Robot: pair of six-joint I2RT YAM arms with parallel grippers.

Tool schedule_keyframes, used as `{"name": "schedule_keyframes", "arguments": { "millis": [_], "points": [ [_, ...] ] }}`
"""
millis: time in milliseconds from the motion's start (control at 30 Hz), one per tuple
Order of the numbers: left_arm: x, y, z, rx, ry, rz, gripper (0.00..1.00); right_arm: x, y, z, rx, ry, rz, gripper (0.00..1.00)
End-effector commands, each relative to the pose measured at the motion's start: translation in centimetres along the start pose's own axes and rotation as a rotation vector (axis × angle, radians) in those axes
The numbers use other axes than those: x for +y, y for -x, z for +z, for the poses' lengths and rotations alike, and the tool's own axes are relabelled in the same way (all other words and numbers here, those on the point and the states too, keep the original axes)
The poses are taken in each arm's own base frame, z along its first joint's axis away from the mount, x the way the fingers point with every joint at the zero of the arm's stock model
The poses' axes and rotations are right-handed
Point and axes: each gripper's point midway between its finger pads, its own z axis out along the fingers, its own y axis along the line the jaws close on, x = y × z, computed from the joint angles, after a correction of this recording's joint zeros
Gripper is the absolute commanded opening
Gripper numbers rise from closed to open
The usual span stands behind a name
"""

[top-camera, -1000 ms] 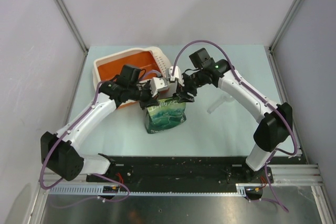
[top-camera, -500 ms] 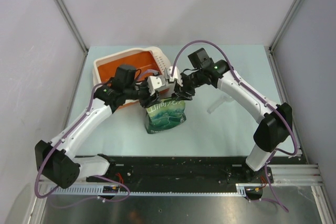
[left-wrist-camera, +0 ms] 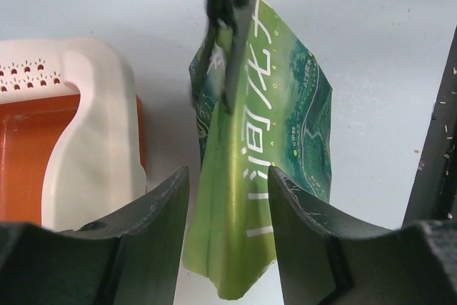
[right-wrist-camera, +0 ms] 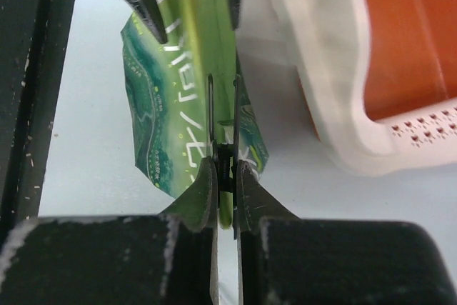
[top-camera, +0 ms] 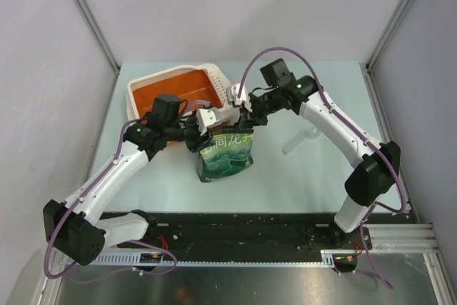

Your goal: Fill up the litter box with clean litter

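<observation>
Litter box (top-camera: 166,75) floor bare orange, no clean litter in it; pouring not begun. Right gripper (right-wrist-camera: 225,169) pinches black clip at top edge of green pouch (top-camera: 227,156). Left gripper (top-camera: 202,136) spread astride it.

Overhead camera looks down; wrist cameras (close-up) share the green pouch (left-wrist-camera: 285,126).
</observation>
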Motion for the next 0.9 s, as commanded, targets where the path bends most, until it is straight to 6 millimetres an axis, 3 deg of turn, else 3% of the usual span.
{"name": "schedule_keyframes", "arguments": {
  "millis": [0,100,200,333,433,567,667,767,867],
  "points": [
    [0.2,0.9,-0.5,-0.037,0.013,-0.010,0.53,-3.0,3.8,-4.3,-0.123,-0.108,0.057,0.00],
    [0.2,0.9,-0.5,-0.036,0.014,-0.013,0.53,-3.6,2.7,-6.7,-0.118,-0.153,0.129,0.00],
    [0.4,0.8,-0.5,-0.035,0.019,-0.012,0.54,-2.5,-1.2,-8.4,-0.069,-0.155,0.244,0.00],
    [0.8,0.8,-0.6,-0.029,0.033,-0.012,0.54,1.2,-7.7,-8.9,0.024,-0.103,0.388,0.00],
    [1.2,0.6,-0.6,-0.021,0.044,-0.019,0.55,4.1,-10.8,-9.4,0.092,-0.042,0.463,0.00],
    [1.6,0.3,-0.5,-0.007,0.064,-0.047,0.60,9.3,-14.7,-8.4,0.191,0.129,0.601,0.00],
    [2.5,0.0,-0.5,0.021,0.107,-0.095,0.68,11.6,-16.9,-7.3,0.246,0.215,0.670,0.00],
    [3.3,0.3,-0.7,0.016,0.127,-0.123,0.76,13.3,-18.6,-6.3,0.283,0.283,0.739,0.00],
    [4.5,2.0,-1.5,-0.022,0.160,-0.163,0.80,13.1,-20.7,-5.0,0.324,0.257,0.840,0.00]
  ]
}}
